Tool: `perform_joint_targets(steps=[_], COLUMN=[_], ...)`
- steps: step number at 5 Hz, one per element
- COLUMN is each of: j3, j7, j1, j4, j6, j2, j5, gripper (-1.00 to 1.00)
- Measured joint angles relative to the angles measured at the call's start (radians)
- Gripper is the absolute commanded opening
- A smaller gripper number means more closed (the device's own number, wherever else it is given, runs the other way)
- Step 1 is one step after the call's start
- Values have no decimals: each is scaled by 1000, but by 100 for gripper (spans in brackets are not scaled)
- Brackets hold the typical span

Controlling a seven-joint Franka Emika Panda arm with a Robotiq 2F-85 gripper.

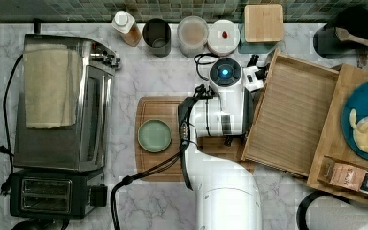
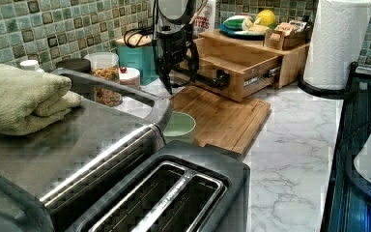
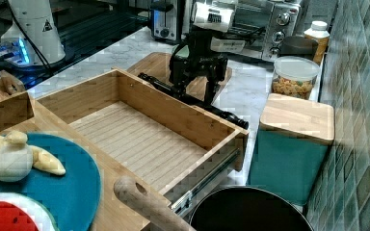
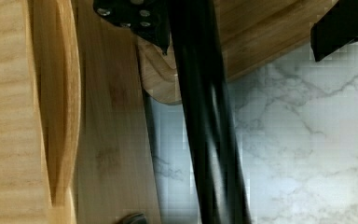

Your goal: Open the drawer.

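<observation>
With the drawer (image 3: 139, 139) already drawn far out of its cabinet at 3 o'clock in the top view, my pincer (image 3: 195, 91) straddles its black bar handle (image 3: 192, 98), fingers spread; little remains beyond letting go.

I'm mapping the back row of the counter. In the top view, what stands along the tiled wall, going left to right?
Orange bottle → dark cup → clear jar → white-lidded jar → teal canister with a square wooden lid.

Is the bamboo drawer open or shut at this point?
Open: the drawer is pulled out, its ribbed bottom bare and its side rail exposed.
</observation>
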Motion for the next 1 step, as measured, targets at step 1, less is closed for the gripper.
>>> perform_joint_targets(steps=[1], j3=[4], j7=[0], j1=[-10], j4=[3], j6=[-9], j2=[-5], j5=[17], gripper=[100])
